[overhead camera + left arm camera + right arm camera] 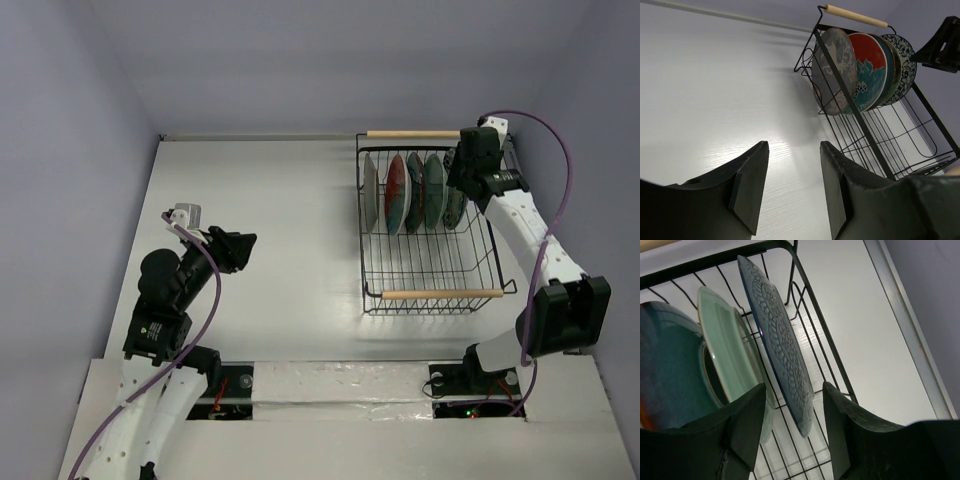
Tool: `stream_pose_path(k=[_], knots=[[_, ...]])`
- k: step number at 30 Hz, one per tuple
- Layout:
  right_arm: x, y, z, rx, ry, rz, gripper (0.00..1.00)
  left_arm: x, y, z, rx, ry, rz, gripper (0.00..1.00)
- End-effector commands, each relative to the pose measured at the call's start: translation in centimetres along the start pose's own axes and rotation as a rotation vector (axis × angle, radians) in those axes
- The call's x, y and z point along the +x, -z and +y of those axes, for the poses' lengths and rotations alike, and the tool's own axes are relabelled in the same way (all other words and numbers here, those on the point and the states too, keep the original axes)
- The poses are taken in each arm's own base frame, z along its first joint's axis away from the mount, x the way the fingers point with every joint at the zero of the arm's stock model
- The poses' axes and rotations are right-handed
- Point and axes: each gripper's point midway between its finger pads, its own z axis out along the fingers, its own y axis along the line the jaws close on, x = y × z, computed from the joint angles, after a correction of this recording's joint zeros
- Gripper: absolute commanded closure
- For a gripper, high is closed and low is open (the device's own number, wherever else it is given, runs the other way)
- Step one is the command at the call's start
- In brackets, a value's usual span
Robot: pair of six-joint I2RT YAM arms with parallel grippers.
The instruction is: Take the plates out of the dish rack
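Observation:
The black wire dish rack [442, 294] stands at the right. Several plates stand upright at its far end: dark grey reindeer [370, 190], red with teal flower [397, 192], teal blue [415, 190], pale green [433, 188] and white with blue ornate rim [456, 208]. My right gripper [461, 188] is open over the ornate plate. In the right wrist view [793, 385] its jaws stand either side of the ornate plate [780, 340], not closed on it, with the pale green plate [725, 345] beside it. My left gripper [237, 248] is open and empty, left of the rack [860, 120].
Grey walls enclose the white table [280, 200] on three sides. The rack's near half holds no plates. A wooden bar handle [412, 133] sits at the rack's far end, close to my right wrist. A purple cable [560, 160] loops off the right arm.

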Motion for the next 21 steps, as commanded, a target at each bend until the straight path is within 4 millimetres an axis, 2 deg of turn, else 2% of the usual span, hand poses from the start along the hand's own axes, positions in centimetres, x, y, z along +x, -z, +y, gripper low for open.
stream_pose_path(k=[1, 4, 8, 13, 16, 21], knots=[[-1.8, -0.9, 0.0, 0.027, 0.003, -0.027, 0.46, -1.3, 0.2, -1.1, 0.045, -0.018, -0.048, 0.57], [-1.6, -2.0, -0.6, 0.087, 0.020, -0.027, 0.47, -1.3, 0.2, -1.2, 0.047, -0.018, -0.048, 0.57], [-2.0, -2.3, -0.5, 0.087, 0.031, -0.043, 0.52, -1.4, 0.3, -1.3, 0.051, -0.021, -0.052, 0.57], [-0.9, -3.4, -0.3, 0.101, 0.070, 0.002, 0.57, -1.5, 0.4, -1.3, 0.051, -0.022, -0.056, 0.57], [-0.8, -3.6, -0.3, 0.105, 0.075, -0.002, 0.64, -1.6, 0.5, -1.3, 0.051, -0.025, -0.063, 0.57], [-0.7, -3.9, -0.4, 0.118, 0.097, 0.006, 0.67, -1.7, 0.6, -1.4, 0.052, -0.024, -0.066, 0.57]])
